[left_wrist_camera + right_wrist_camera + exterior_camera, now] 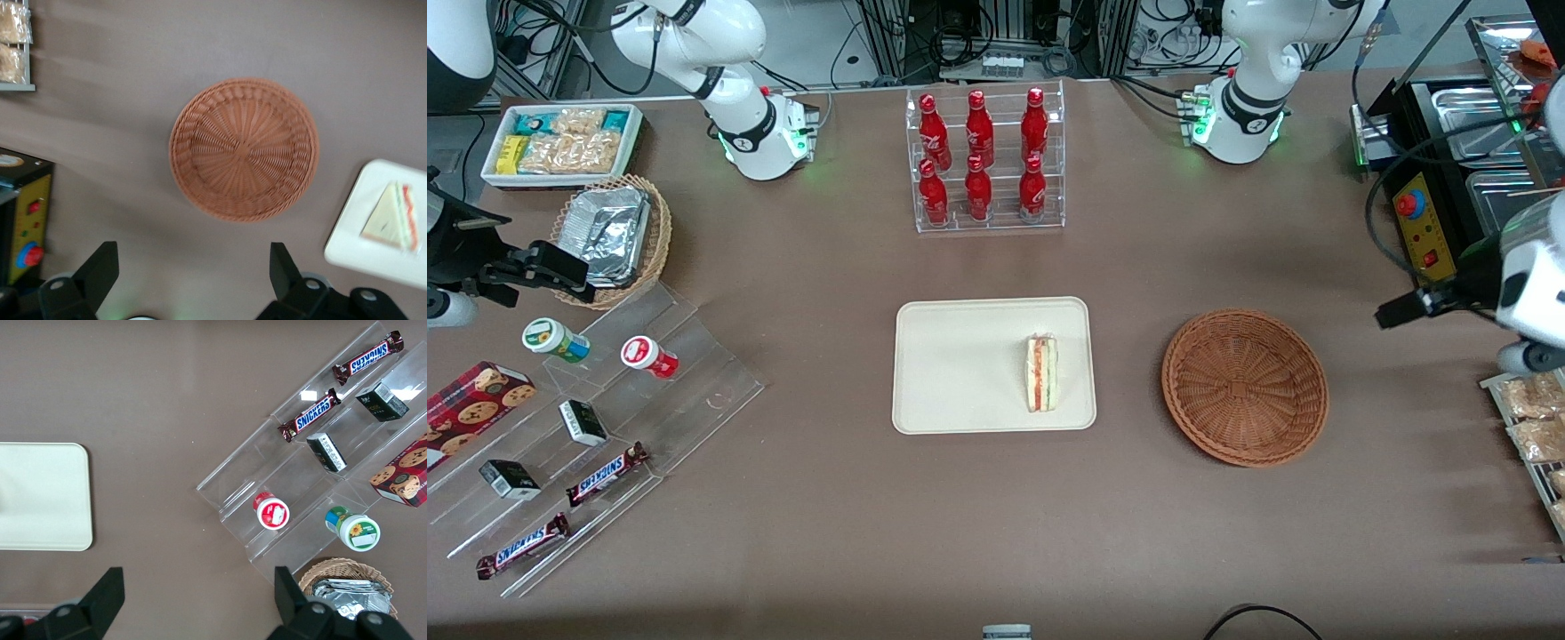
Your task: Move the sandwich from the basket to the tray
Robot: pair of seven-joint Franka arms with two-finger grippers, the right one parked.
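Sandwich (1041,372) lies on the tray (960,364), on the part of it nearest the basket (1244,387), cut edge with red, orange and green layers facing up. The basket sits on the table (827,267) beside the tray, toward the working arm's end, and holds nothing. The working arm is drawn up at its end of the table, mostly cut off by the front view's edge, so that view shows only part of its wrist and a dark block. The gripper (193,270) shows in the left wrist view, where it hangs high above bare table just beside the basket, its two dark fingers (100,267) spread wide apart with nothing between them. That view looks straight down on the basket's woven spiral and catches a corner of the tray with the sandwich. The front view alone shows the whole rack of red bottles (983,160), farther from the camera than the tray. Toward the parked arm's end lie a clear stepped stand (605,427) with Snickers bars (605,474), small boxes and tubs, and a tan basket of foil containers (609,236); the right wrist view shows these closer, plus a bare end of the tray.
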